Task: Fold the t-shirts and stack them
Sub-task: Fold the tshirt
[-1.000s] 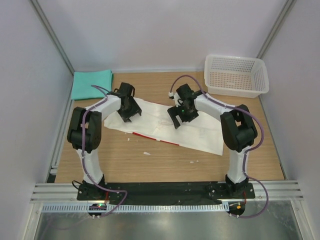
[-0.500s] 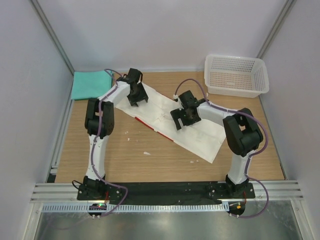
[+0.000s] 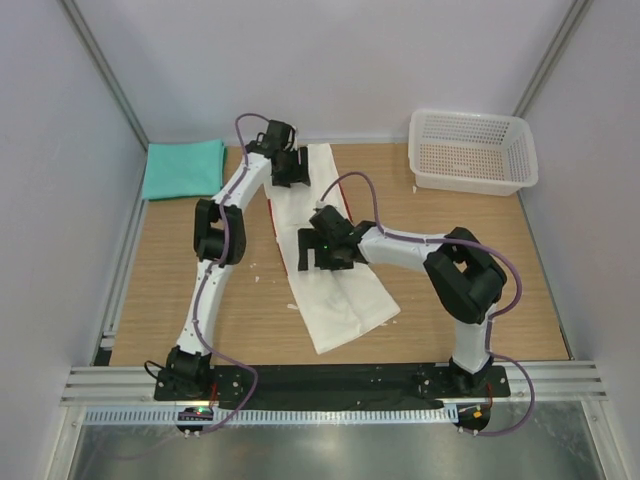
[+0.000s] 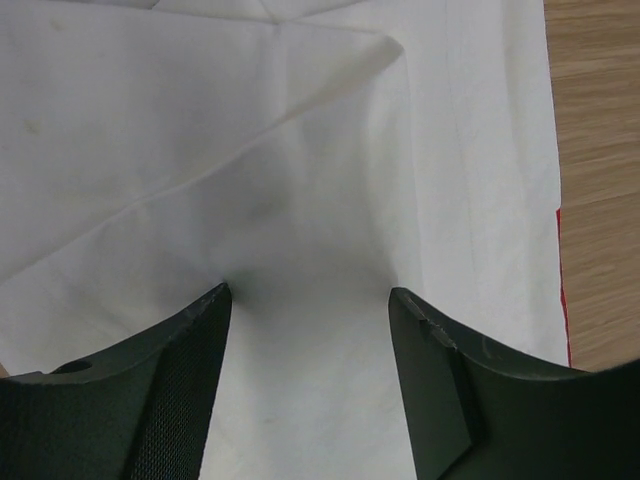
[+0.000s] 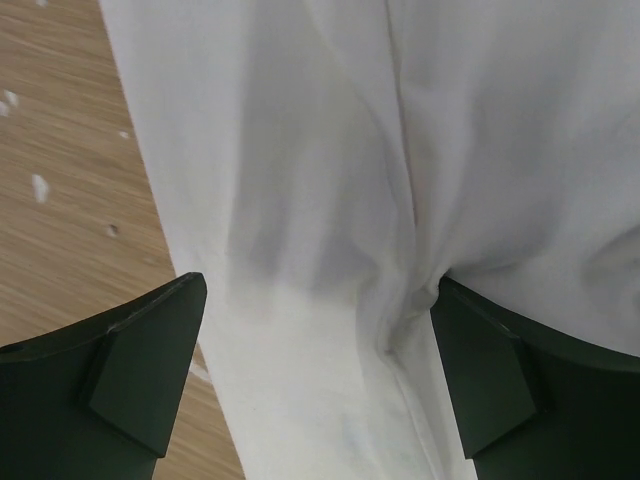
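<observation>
Left claw (image 3: 285, 167) sits at the far end of the white t-shirt (image 3: 340, 300), with its jaws spread wide. The left wrist view shows cloth lying flat between the two fingers and nothing pinched. Right claw (image 3: 322, 247) reaches across from its own side to the middle of the same shirt. It too is spread wide, with white cloth rumpled against one finger but none gathered between them. Both appear to rest on or just over the cloth; whether they press down cannot be told.

The shirt lies on the worktop (image 3: 180, 300) as a long narrow strip. Its long axis runs from the back edge toward the arm bases, with the near end slanting a little to the right. Thin red edges (image 4: 562, 280) of the print peek out along both long sides, so the printed face seems to be tucked under.

What matters for the next move is that the claws are at the far end and the middle, while the near end lies free and well apart from either. Shortening the strip probably means taking that near end and carrying it along the axis toward the left claw. The right arm looks the better placed for this.

The folded teal t-shirt (image 3: 183, 168) lies in the far left corner, beside the left claw with bare wood between. The left arm is therefore nearer for stacking. The basket (image 3: 472, 150) stands at the far right, out of the way.
</observation>
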Controlling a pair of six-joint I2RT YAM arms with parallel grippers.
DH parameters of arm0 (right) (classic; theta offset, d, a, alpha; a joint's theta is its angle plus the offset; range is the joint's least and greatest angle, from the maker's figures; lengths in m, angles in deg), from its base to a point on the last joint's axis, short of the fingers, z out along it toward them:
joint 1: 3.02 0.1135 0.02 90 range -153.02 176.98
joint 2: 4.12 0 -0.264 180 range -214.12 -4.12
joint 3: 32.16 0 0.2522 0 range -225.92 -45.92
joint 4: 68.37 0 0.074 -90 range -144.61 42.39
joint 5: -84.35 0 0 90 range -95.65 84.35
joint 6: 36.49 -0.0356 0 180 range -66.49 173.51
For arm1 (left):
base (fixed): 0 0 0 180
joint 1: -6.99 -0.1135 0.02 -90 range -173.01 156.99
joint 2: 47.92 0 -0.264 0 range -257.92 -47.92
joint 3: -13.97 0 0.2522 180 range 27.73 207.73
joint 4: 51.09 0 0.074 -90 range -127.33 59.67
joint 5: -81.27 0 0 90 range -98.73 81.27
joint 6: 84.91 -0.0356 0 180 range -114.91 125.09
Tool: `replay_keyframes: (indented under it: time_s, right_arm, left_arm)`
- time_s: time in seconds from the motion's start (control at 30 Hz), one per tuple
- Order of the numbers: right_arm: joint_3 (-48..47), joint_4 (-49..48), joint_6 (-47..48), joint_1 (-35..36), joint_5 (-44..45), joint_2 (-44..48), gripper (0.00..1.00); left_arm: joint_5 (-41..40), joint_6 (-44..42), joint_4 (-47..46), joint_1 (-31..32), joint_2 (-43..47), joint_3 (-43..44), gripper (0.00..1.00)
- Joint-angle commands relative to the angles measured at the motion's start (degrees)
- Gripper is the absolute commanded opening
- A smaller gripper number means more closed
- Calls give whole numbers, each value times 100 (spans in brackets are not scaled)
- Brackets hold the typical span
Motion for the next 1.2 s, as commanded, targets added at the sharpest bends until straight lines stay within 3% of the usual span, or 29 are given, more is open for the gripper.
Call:
replay_keyframes:
  time_s: [0.0,0.23,0.4,0.57,0.8,0.93,1.0,1.17]
  right_arm:
    - [275,-74,-1839,371,-722,-840,100]
    - [20,-163,-2254,1039,-80,-551,100]
    - [-412,593,-1569,1040,938,-349,100]
    - [-394,1234,-578,654,1396,-7,100]
    - [-16,1340,320,197,711,1205,100]
    - [89,1358,313,74,571,1637,100]
    - [291,1332,234,-119,29,1734,99]
    - [1413,1096,-39,-936,-694,2794,72]
  left_arm:
    - [455,-793,-170,-2,-520,-28,67]
    - [1149,-671,-592,-82,-591,26,68]
    - [1124,-539,-848,-82,-354,-168,68]
    - [1185,-126,-839,-204,296,-247,68]
    - [1168,103,-883,-205,2053,-1064,72]
    - [1272,68,-410,-249,2634,-1345,74]
    - [1378,155,-233,-240,3019,-1810,73]
    - [1641,568,-320,-161,4469,-4373,68]
